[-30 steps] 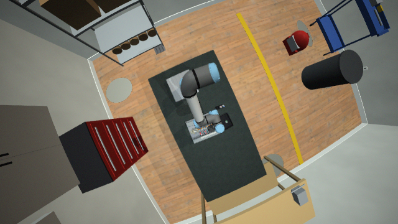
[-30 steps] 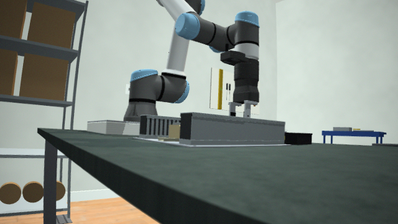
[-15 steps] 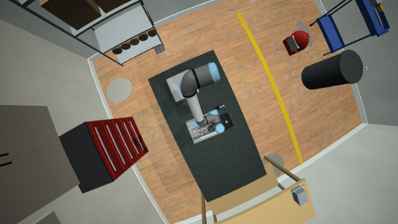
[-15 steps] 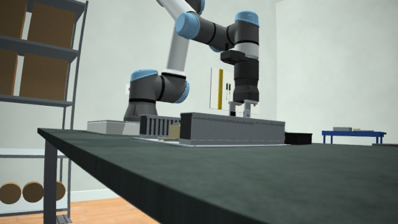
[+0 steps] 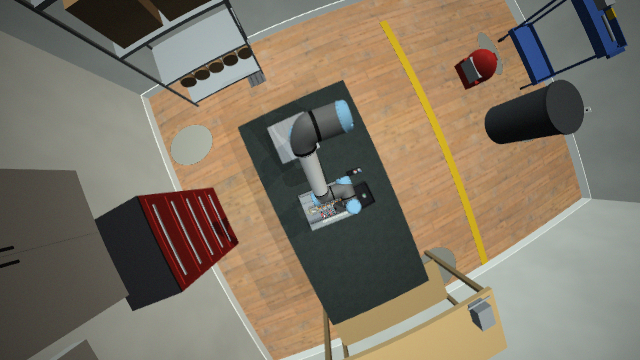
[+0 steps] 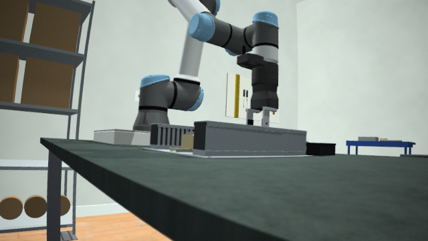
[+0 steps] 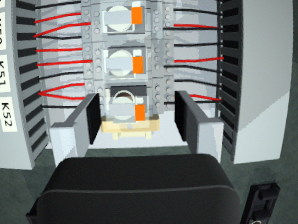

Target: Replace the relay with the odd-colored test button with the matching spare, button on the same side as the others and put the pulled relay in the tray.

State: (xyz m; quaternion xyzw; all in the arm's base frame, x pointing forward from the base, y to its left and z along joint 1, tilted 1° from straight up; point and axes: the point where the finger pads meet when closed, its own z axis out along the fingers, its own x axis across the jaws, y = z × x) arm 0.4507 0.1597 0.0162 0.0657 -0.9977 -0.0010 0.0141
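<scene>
- and the claw (image 6: 257,124) (image 7: 137,107) hangs wide open!
- end relay (image 7: 125,108) sits between its fingers, orange button (image 7: 140,112) showing!
- two more orange buttons above it!

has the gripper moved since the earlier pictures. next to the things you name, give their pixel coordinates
No, not visibly: in the exterior view the gripper (image 6: 258,123) (image 7: 137,107) shows its fingers above the same stretch of the long grey duct (image 6: 254,140) as in both earlier pictures, no higher or lower.
</scene>
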